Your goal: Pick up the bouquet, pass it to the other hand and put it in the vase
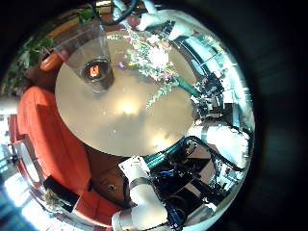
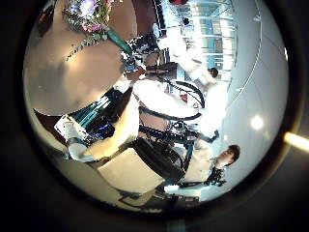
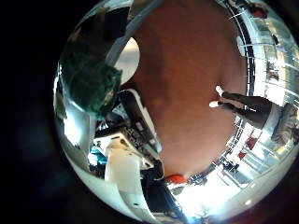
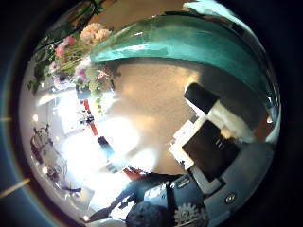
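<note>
while the bouquet (image 4: 80, 52) was held up by its teal stem wrap (image 4: 185, 47), the right hand's (image 4: 208, 132) fingers curled round it, above the round surface (image 1: 120, 106) near the vase (image 1: 96, 69); the handover looked next, though the left hand's fingers could not be told.

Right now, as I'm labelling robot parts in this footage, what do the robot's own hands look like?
The left hand is built of blocky white segments joined by black parts. The right hand shows the same boxy white and black blocks, with a toothed, geared part nearer the palm.
</note>
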Robot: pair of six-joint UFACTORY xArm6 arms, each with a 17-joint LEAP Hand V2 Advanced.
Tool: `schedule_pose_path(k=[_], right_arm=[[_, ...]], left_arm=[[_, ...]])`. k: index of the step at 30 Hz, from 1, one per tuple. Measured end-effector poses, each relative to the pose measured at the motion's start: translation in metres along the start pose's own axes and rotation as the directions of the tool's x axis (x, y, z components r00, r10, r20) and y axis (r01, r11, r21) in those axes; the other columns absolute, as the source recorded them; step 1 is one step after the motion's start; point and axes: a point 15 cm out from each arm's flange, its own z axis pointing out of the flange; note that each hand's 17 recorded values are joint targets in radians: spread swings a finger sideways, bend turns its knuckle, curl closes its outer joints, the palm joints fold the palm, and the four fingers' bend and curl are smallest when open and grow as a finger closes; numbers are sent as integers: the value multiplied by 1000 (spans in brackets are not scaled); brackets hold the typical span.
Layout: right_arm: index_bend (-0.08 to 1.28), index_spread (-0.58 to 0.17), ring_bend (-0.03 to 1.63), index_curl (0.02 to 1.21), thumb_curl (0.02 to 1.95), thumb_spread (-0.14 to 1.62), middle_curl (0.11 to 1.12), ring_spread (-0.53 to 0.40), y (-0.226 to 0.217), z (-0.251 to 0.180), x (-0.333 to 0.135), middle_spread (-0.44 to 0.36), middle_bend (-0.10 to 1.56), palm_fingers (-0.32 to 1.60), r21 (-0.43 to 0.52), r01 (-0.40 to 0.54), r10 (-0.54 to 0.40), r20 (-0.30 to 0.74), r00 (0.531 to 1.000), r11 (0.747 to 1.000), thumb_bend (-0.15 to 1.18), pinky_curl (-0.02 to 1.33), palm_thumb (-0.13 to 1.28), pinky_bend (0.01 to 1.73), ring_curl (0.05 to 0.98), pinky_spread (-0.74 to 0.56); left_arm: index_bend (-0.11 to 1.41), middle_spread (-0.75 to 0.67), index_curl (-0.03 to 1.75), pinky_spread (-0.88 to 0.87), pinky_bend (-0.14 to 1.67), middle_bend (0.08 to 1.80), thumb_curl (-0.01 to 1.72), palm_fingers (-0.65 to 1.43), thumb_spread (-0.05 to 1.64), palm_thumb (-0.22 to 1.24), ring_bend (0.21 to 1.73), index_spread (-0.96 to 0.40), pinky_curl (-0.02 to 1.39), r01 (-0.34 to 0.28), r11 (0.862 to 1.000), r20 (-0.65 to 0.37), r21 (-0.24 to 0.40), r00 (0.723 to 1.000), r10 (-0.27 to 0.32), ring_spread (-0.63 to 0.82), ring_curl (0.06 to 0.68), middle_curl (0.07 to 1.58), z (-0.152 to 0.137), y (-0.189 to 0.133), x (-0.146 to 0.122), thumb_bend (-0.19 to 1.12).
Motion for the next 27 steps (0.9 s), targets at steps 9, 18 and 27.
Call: schedule_pose_path(k=[9,18,27], right_arm=[[567,-469,1169,705,541,916,669,-263,-19,0,5,-301,882,1247,-33,13,-15,-60,998,999,-13,404,925,1087,498,-419],[941,-428,1335,931,626,860,833,-242,-57,-47,5,-252,1181,1213,199,38,-17,-106,994,979,25,558,1094,1348,612,-278],[1096,-335,1419,979,755,830,857,-215,-76,-146,-6,-181,1305,1160,390,87,-38,-131,991,917,39,640,1157,1382,677,-209]], left_arm=[[199,330,456,457,169,203,335,267,1136,401,473,112,208,3,1000,3,0,1000,-3,478,171,370,-2,-3,2,-20],[198,330,457,457,169,203,335,267,1136,401,473,112,207,12,1000,4,5,1000,-12,478,170,370,-3,-4,3,-20],[198,330,453,458,170,205,336,265,1139,404,471,110,208,19,1000,6,18,1000,-19,479,171,371,-9,-8,10,-20]])
